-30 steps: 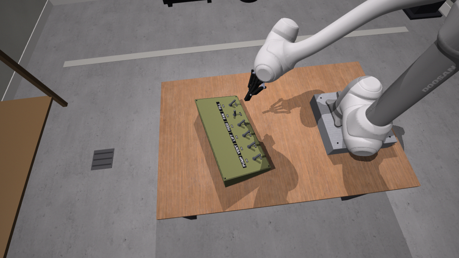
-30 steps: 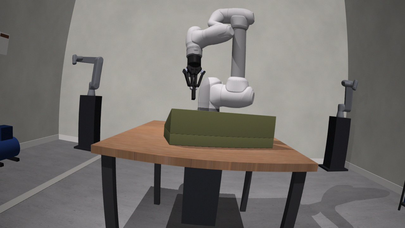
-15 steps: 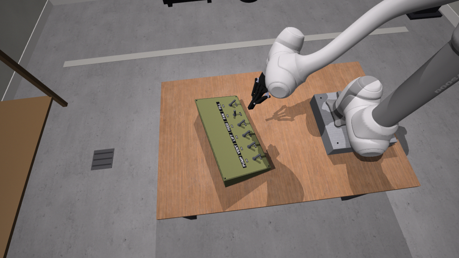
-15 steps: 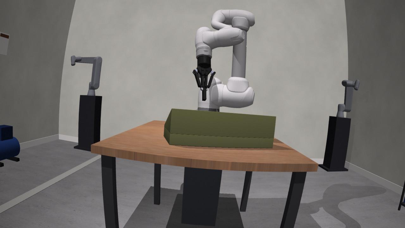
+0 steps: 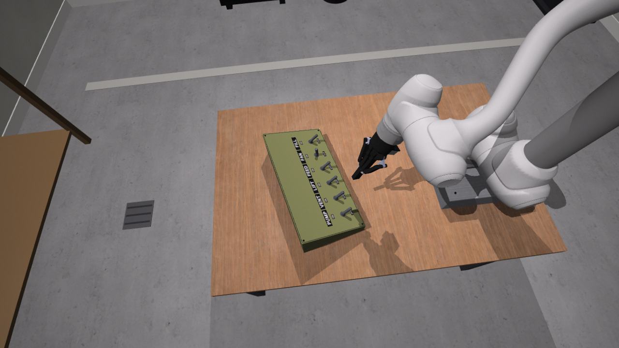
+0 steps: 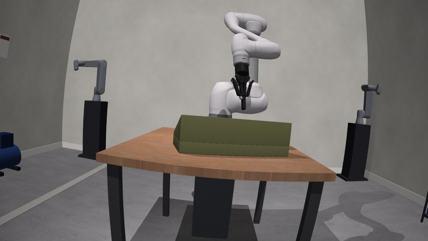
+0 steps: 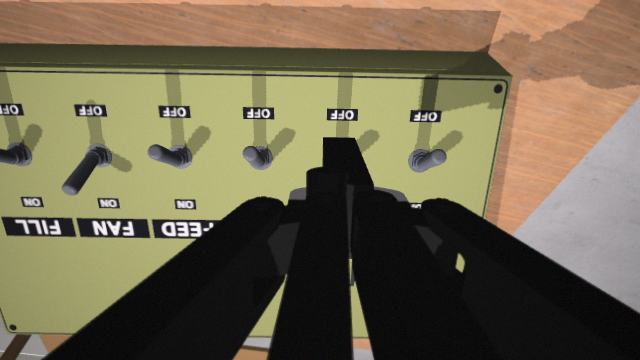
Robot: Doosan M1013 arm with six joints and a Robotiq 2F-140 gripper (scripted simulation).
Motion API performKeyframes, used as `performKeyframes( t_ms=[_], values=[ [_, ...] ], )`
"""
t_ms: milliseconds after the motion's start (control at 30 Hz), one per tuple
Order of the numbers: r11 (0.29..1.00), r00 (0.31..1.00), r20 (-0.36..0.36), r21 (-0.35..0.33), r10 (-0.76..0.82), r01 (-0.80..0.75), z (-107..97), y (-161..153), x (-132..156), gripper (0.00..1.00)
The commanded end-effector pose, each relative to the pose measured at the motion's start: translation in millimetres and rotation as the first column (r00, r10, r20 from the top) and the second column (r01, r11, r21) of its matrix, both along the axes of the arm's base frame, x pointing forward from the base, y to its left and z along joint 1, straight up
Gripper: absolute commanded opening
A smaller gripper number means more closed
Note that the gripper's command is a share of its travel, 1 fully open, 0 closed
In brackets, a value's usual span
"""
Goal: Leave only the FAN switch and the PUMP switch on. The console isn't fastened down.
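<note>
The olive console [image 5: 289, 181] [image 6: 233, 132] [image 7: 300, 95] lies slanted on the wooden table [image 5: 259, 268] [image 6: 149, 155]. It carries a row of toggle switches marked FILL, FAN, FEED, LIFT, VENT, PUMP. The FAN lever [image 5: 316, 152] [image 7: 82, 172] leans to its ON side. The FEED lever [image 5: 325, 165] [image 7: 170, 155], LIFT lever [image 5: 332, 180] [image 7: 257, 156] and PUMP lever [image 5: 346, 211] [image 7: 426, 160] lean to OFF. My gripper [image 5: 357, 175] [image 6: 243, 106] [image 7: 337, 163] is shut and empty. It hangs above the console's switch side, and in the wrist view its tip hides the VENT lever.
The arm's grey base plate [image 5: 463, 194] sits on the table's right part. Beyond the table stand two small arms on black pedestals [image 6: 95, 129] [image 6: 356, 149]. Another brown table [image 5: 25, 194] is at the far left.
</note>
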State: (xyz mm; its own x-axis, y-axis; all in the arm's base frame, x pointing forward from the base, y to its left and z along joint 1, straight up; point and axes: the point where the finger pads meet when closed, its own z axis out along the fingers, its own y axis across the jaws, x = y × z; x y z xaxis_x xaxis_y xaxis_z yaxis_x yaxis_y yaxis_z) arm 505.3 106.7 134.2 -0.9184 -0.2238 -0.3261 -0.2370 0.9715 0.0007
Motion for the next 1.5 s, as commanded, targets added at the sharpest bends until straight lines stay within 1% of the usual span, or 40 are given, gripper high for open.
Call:
performKeyframes(
  t_ms=[0, 100, 200, 1467],
  values=[
    [1.0, 1.0, 0.007, -0.008, -0.006, 0.006, 0, 38, -17, 0.1],
    [1.0, 1.0, 0.016, -0.004, -0.005, 0.005, -1, 65, -32, 0.1],
    [1.0, 1.0, 0.019, -0.002, -0.004, 0.004, -1, 75, -38, 0.1],
    [1.0, 1.0, 0.019, -0.002, -0.004, 0.004, -1, 75, -38, 0.1]
  ],
)
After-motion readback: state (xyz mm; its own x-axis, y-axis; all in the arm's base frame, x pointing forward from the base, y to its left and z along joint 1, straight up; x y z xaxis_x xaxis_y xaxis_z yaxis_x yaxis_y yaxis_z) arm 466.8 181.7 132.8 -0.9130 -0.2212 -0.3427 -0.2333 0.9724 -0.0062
